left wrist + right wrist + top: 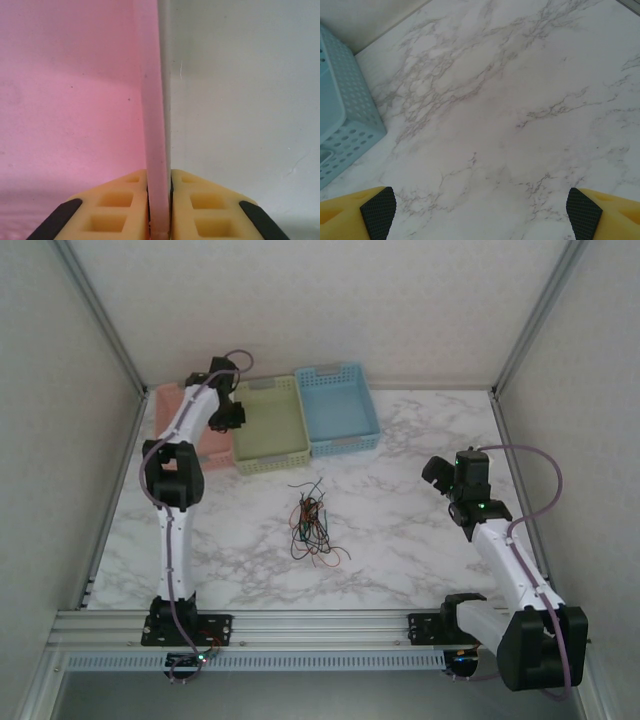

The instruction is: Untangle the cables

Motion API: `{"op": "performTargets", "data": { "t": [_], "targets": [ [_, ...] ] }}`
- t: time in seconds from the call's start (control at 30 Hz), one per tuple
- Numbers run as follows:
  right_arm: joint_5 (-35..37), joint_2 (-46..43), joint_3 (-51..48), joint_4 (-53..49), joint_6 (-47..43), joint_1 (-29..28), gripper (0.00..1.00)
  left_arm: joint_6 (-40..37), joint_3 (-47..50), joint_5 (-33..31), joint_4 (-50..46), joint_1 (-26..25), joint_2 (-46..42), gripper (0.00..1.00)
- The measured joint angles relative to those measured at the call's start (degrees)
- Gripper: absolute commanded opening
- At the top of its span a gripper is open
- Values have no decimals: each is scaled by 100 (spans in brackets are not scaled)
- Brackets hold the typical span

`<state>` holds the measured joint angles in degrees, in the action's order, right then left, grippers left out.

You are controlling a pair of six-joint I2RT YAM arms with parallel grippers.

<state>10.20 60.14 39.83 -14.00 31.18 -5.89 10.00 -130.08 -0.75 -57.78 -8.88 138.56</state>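
Cables (pixel 312 523) first: a small knotted clump of hair-thin black, dark red-brown and green wires. It's sitting about in the middle of the white marble-look surface (pixel 420 540), well apart from both arms. A few stray ends poke out on the far side, and one red-brown loop trails off at the near right.

Left jaws are clenched on the side wall of the pink plastic basket (pixel 75 100), with the wall pinched flat between the yellow pads (pixel 120 210). Right jaws are spread wide and holding nothing, hovering over bare marble just beside the light blue perforated basket (pixel 340 125).

My read is that nothing's been separated yet. I'd let go of the basket wall, bring the spread jaws over the clump and go for one of those stray ends, not the middle. Pull slow and low and pin the rest with the other arm, or I reckon the whole clump just drags along.
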Motion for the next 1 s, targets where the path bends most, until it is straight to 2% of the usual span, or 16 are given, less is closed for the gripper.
{"op": "performTargets", "data": {
  "t": [0.3,0.5,0.63,0.77,0.87,1.0],
  "targets": [
    [0,37,0,0,0,0,92,26,-273,-42,-103,-761,157,13],
    [-55,111,0,2,-4,0,91,26,-726,-55,-291,-903,402,14],
    [-302,498,127,-76,-31,-17,87,35,-839,-61,-352,-905,461,15],
    [-450,1637,1222,-719,-96,-66,81,74,-1036,-70,-457,-914,573,15],
    [-446,2677,2544,-1220,-212,-101,79,114,-1137,-92,-516,-925,632,15],
    [-435,4011,4376,-1843,-450,-140,68,140,-1167,-129,-533,-940,647,15]
  ]
}}
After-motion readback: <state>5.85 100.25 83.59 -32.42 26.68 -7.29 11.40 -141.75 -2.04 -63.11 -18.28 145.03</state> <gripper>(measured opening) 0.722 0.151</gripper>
